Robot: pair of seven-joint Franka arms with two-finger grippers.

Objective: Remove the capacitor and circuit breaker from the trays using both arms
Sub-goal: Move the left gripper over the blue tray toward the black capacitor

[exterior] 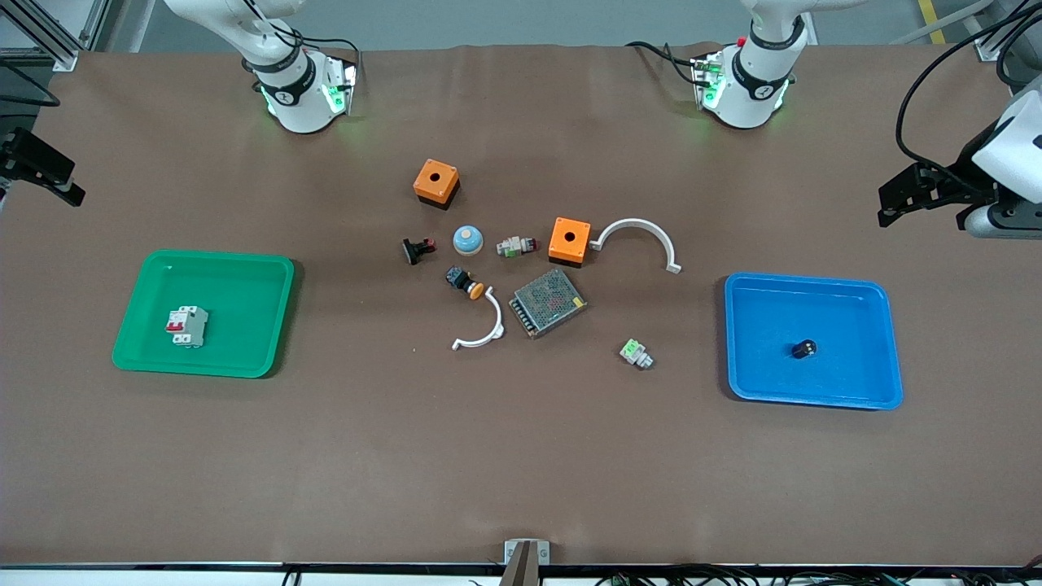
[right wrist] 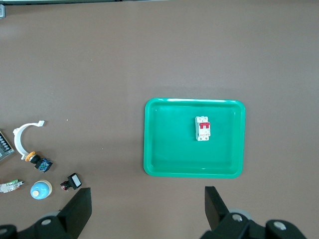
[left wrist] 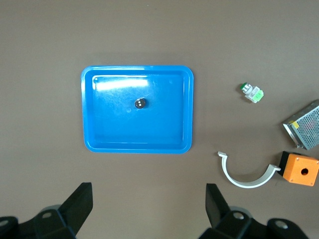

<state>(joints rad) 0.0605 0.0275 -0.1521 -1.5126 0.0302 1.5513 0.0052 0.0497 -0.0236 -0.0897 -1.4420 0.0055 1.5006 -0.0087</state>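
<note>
The capacitor (exterior: 804, 349), a tiny dark cylinder, lies in the blue tray (exterior: 814, 285) at the left arm's end of the table; it also shows in the left wrist view (left wrist: 140, 103). The breaker (exterior: 187, 325), white-grey with a red toggle, lies in the green tray (exterior: 244, 281) at the right arm's end; it also shows in the right wrist view (right wrist: 203, 129). My left gripper (left wrist: 148, 204) is open and empty, raised beside the blue tray at the table's edge (exterior: 891, 203). My right gripper (right wrist: 148, 204) is open and empty, raised at the table's edge (exterior: 61, 183) near the green tray.
Mid-table lie two orange boxes (exterior: 436, 182) (exterior: 570, 240), a mesh power supply (exterior: 548, 303), two white curved clips (exterior: 639, 236) (exterior: 484, 330), a blue dome (exterior: 468, 239), an orange-capped push-button (exterior: 466, 282), a black-and-red switch (exterior: 418, 250) and a green-faced part (exterior: 635, 352).
</note>
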